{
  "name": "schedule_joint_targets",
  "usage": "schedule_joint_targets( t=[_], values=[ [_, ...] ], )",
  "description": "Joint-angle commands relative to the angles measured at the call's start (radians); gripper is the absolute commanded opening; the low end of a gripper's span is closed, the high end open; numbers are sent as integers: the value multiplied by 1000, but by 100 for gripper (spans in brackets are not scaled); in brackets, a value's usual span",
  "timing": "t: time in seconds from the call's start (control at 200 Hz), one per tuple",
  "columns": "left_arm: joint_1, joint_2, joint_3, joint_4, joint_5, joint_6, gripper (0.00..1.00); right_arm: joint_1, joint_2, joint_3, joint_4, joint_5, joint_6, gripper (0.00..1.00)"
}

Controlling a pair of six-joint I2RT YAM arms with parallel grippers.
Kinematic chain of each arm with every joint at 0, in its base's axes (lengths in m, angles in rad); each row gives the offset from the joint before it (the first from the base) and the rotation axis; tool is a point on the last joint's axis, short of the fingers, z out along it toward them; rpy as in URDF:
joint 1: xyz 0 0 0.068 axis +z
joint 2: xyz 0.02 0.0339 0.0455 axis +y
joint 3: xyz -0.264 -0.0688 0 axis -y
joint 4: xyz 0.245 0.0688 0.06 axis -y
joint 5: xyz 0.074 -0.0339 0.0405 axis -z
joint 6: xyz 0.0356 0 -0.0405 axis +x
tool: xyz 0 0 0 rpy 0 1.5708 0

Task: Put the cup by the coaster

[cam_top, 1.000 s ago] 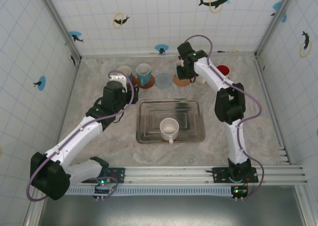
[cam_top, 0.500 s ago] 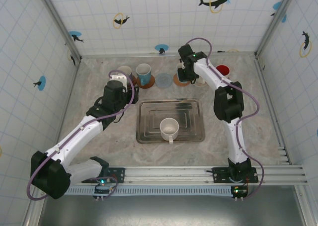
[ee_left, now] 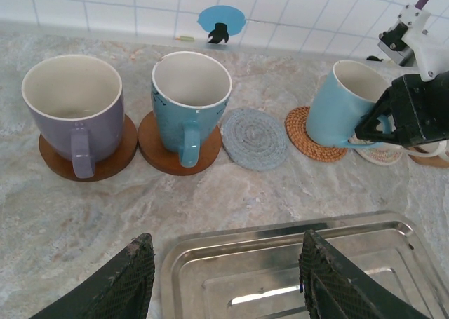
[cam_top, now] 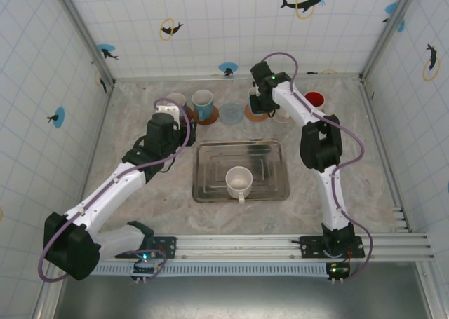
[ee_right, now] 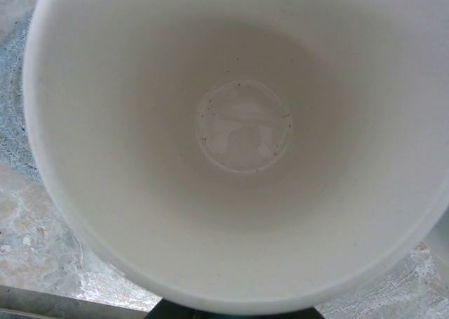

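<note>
Marbled counter [ee_left: 84, 207] under white tiled walls, with light blue cup [ee_left: 337, 105] tilted at the right edge of woven orange coaster [ee_left: 303, 131], gripped at its handle side by right fingers [ee_left: 375, 126] closed tight on it. Leftward along the row, grey coaster [ee_left: 256, 138], then teal mug [ee_left: 189, 98] and purple mug [ee_left: 70, 105] on wooden coasters. Nearer, steel tray [ee_left: 365, 228] below left fingers [ee_left: 226, 247], half spread and holding nothing.

cup [ee_right: 242, 133]: white interior, seen from above | grey woven coaster [ee_right: 10, 123]: left edge
</note>
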Motion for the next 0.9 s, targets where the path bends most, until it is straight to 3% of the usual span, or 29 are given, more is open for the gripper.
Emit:
schedule_joint_targets(
  t=[0.0,0.896],
  values=[
    [0,10,32,-5,-1,16,56,-4,7,67,37,18,-8,0],
    [0,7,30,-7,0,17,56,-6,38,77,20,34,-3,0]
  ],
)
